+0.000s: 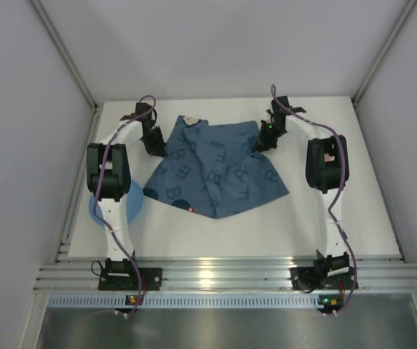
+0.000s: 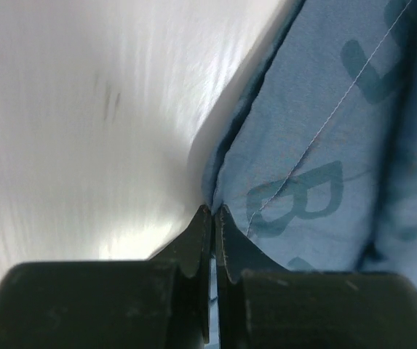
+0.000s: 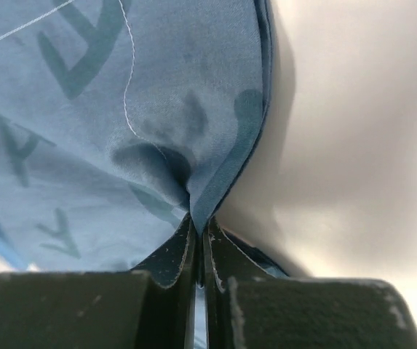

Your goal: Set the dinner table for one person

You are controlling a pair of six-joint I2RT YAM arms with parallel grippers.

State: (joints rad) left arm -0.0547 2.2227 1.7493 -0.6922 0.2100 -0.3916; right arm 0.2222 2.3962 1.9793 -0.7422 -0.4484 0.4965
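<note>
A dark blue cloth mat [image 1: 212, 171] printed with letters lies rumpled on the white dinner table [image 1: 324, 233], its far edge lifted. My left gripper [image 1: 155, 149] is shut on the mat's left edge; the left wrist view shows the jaws [image 2: 214, 211] pinching the hem of the mat [image 2: 324, 145]. My right gripper [image 1: 261, 145] is shut on the mat's right edge; the right wrist view shows the jaws [image 3: 199, 222] pinching a fold of the mat [image 3: 121, 109].
A light blue round plate [image 1: 137, 206] lies at the table's left, partly under my left arm. White walls enclose the table on three sides. An aluminium rail [image 1: 223, 276] runs along the near edge.
</note>
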